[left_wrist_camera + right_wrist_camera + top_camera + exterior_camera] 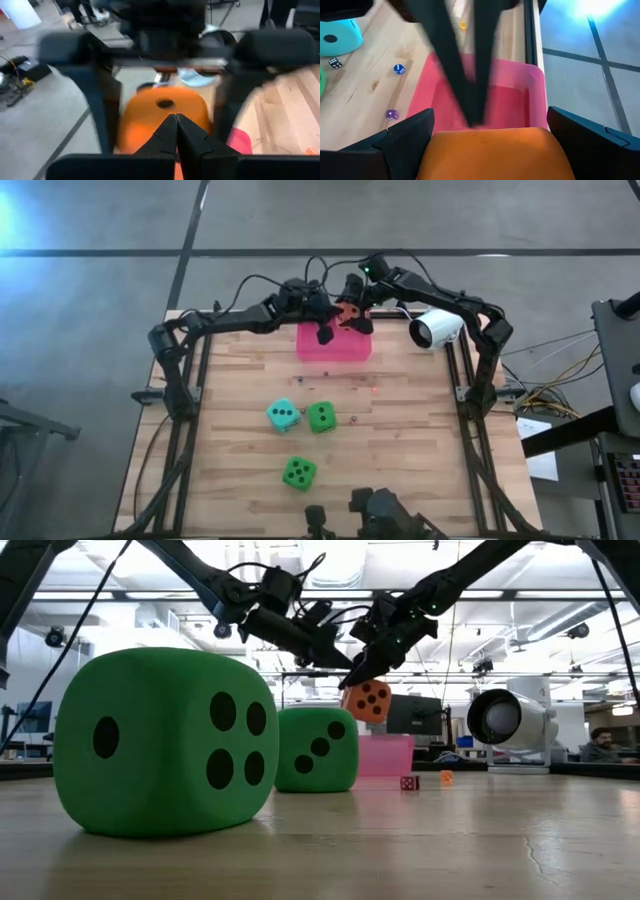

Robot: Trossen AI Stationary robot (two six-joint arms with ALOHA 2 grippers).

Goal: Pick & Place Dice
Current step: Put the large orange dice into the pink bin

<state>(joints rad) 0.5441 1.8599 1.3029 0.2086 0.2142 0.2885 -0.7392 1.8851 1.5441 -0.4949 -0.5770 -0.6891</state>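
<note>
The orange die (pixel 368 700) hangs above the pink box (pixel 333 345) at the table's far middle, with my right gripper (pixel 350 305) shut on it. My left gripper (pixel 325 332) is shut and empty. Its fingertips (pixel 176 122) point at the orange die from the table's left, over the box. A teal die (pixel 283 415) and a green die (pixel 321 417) rest side by side on the table's middle. Another green die (pixel 299 472) rests nearer the front edge. My right gripper pinches the orange die between its two fingers (pixel 405 137), one on each of two opposite faces (pixel 440 150). It comes slanting down from the table's far right. The die is lifted clear, above the pink box. Whether my left gripper's shut tips touch the die's face (pixel 165 107), I cannot tell.
A white camera (pixel 436 328) stands to the right of the pink box. Several tiny dice (pixel 399 69) lie on the wood between the box and the big dice. Bare wood lies to the right of the big dice.
</note>
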